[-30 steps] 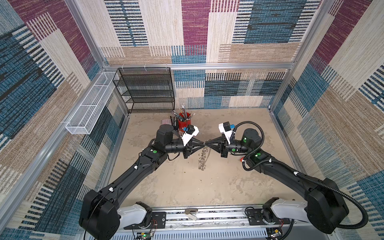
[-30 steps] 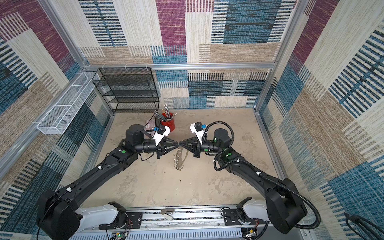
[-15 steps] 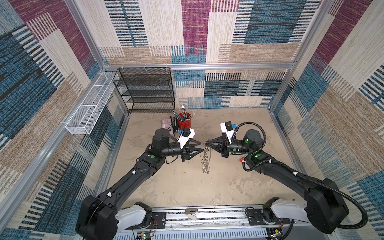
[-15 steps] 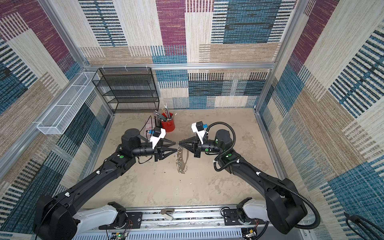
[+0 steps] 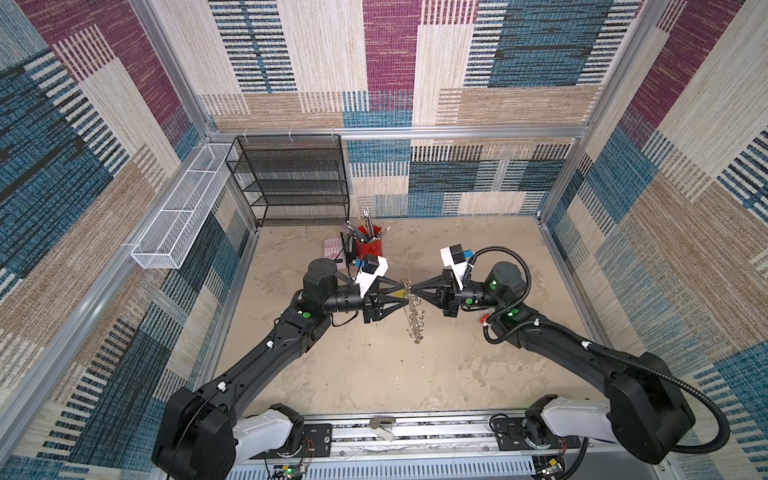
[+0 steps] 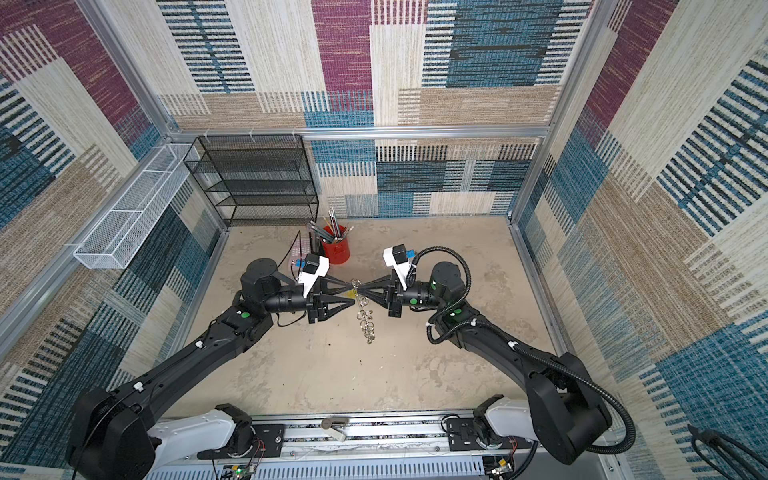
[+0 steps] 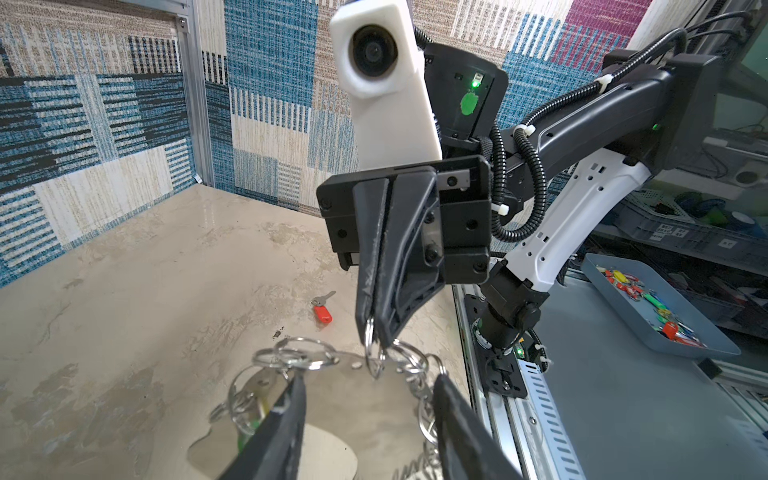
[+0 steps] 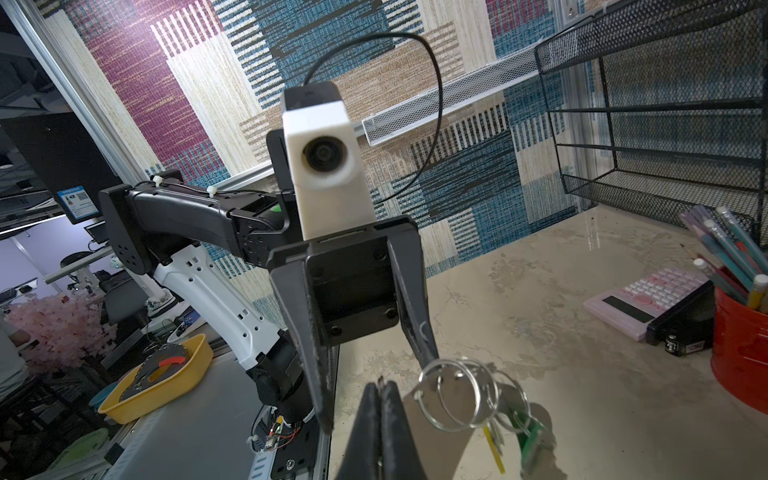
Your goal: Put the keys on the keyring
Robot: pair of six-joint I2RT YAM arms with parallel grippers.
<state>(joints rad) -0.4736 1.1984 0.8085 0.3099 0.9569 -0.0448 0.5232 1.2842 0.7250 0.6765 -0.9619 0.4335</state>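
The keyring hangs above the table's middle, a grey band edged with silver split rings. My right gripper is shut on one ring at its top end. Facing it, my left gripper is open, its fingers on either side of the band's top, holding nothing. A yellow tag and a green tag hang from the rings. A red-tagged key lies loose on the table beyond the right gripper.
A red pencil cup and a pink calculator stand just behind the left gripper. A black mesh shelf fills the back left corner, with a white wire basket on the left wall. Off the table is a blue tray of tagged keys.
My left gripper has opened from nearly shut and drawn back a little to the left. The right gripper has stayed shut on the ring.
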